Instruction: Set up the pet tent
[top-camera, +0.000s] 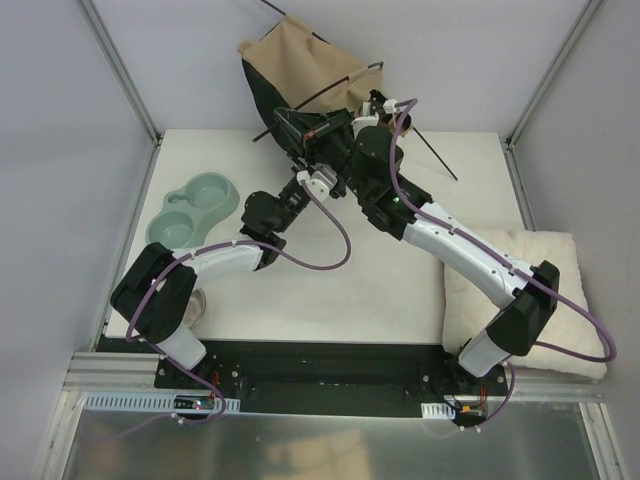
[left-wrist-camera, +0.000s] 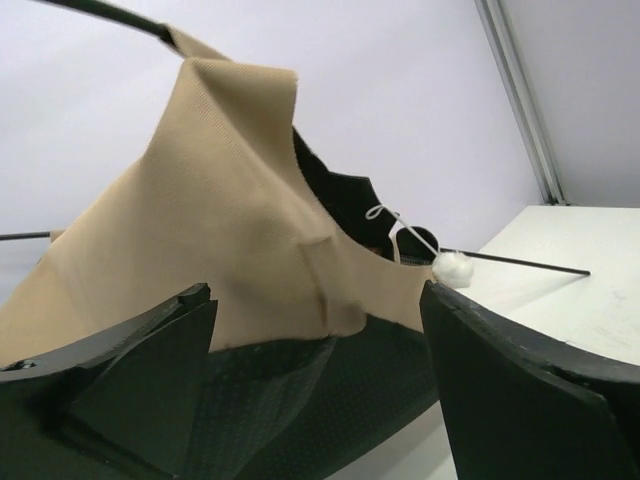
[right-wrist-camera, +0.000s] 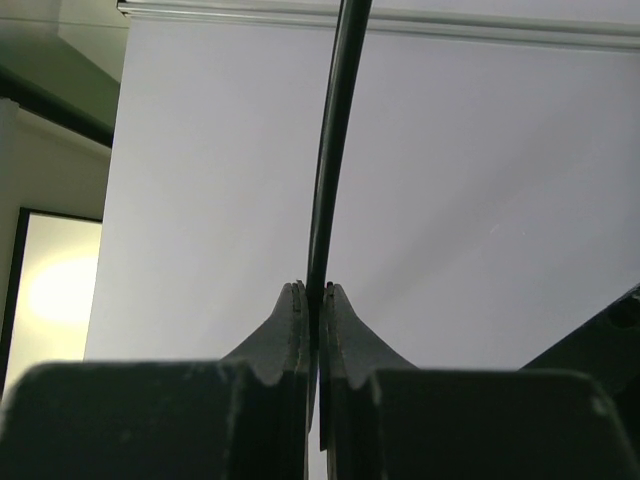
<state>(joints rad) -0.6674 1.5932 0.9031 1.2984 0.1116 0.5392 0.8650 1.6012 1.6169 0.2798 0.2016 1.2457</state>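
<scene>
The pet tent (top-camera: 300, 60) stands half raised at the table's far edge, tan fabric over black lining. In the left wrist view its tan cloth (left-wrist-camera: 230, 220) rises ahead, with the black lining (left-wrist-camera: 340, 390) below and a white pom-pom (left-wrist-camera: 455, 268) on a cord at the right. My left gripper (top-camera: 297, 150) is open at the tent's black base; in its own view (left-wrist-camera: 320, 335) the fabric lies just beyond the spread fingers. My right gripper (top-camera: 376, 98) is shut on a thin black pole (right-wrist-camera: 335, 150) at the tent's front left side; in its own view (right-wrist-camera: 318, 290) the pole runs up from the tips.
A green double pet bowl (top-camera: 192, 208) sits at the left. A metal bowl (top-camera: 196, 306) lies under the left arm. A fluffy cream cushion (top-camera: 530, 290) lies at the right edge. A loose pole end (top-camera: 435, 155) rests on the table right of the tent.
</scene>
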